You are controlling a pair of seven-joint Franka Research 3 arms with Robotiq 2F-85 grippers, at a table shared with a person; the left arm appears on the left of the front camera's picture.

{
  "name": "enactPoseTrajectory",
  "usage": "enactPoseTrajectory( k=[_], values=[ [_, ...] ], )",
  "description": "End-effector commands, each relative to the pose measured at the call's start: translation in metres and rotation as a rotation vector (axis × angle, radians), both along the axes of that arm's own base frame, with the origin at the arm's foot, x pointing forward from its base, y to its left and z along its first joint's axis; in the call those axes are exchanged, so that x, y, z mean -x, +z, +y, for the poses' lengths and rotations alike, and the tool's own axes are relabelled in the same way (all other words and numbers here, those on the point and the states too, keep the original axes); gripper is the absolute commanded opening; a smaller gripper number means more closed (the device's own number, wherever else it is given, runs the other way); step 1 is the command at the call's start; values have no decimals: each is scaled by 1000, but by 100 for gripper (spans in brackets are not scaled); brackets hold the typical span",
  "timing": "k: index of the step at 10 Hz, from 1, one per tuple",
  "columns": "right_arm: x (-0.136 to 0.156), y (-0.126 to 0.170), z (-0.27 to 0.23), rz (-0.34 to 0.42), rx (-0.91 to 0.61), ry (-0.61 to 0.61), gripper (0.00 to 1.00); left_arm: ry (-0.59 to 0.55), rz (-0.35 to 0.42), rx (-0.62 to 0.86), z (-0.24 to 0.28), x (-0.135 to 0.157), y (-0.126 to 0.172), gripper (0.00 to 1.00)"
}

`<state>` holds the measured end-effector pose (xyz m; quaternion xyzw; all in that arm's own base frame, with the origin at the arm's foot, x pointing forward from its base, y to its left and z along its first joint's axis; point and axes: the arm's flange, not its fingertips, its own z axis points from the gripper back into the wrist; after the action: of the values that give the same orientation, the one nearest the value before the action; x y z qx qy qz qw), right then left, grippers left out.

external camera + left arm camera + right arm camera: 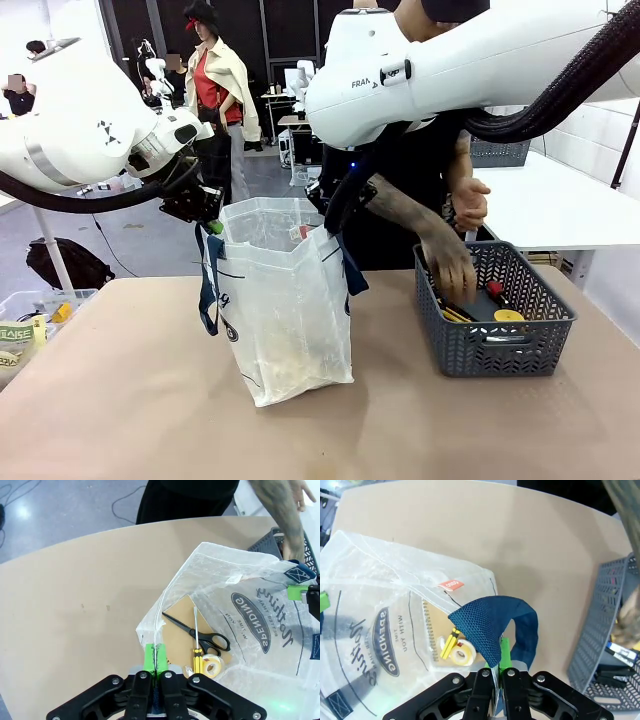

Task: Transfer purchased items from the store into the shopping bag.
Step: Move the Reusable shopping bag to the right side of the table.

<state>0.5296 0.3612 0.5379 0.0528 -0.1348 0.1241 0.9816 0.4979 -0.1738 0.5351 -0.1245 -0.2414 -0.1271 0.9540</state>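
The shopping bag point(285, 300) stands upright mid-table, its mouth held wide. My left gripper point(212, 225) is shut on its left rim point(156, 652). My right gripper point(335, 225) is shut on the right rim, by the navy strap point(490, 625). At the bottom of the bag lie black scissors point(200, 632), a yellow-handled screwdriver point(198, 655), a tape roll point(212, 667) and a brown notebook point(432, 630). To the right stands the store, a dark grey basket point(495, 345), with yellow and red items point(508, 315) inside. A person's hand point(450, 265) reaches into it.
A clear bin point(30, 320) with packaged goods sits at the table's left edge. Behind the basket stands a white table point(560, 200) with another grey basket point(500, 152). Bare tan tabletop lies in front of the bag.
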Motion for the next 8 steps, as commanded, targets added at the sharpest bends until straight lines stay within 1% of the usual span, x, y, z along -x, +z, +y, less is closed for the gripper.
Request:
enactPoseTrajectory(
  k=[1, 8],
  values=[
    [0, 1, -2, 10, -15, 14, 0, 10, 1, 16, 2, 2, 2, 0],
    [0, 1, -2, 10, -15, 14, 0, 10, 1, 16, 2, 2, 2, 0]
  ],
)
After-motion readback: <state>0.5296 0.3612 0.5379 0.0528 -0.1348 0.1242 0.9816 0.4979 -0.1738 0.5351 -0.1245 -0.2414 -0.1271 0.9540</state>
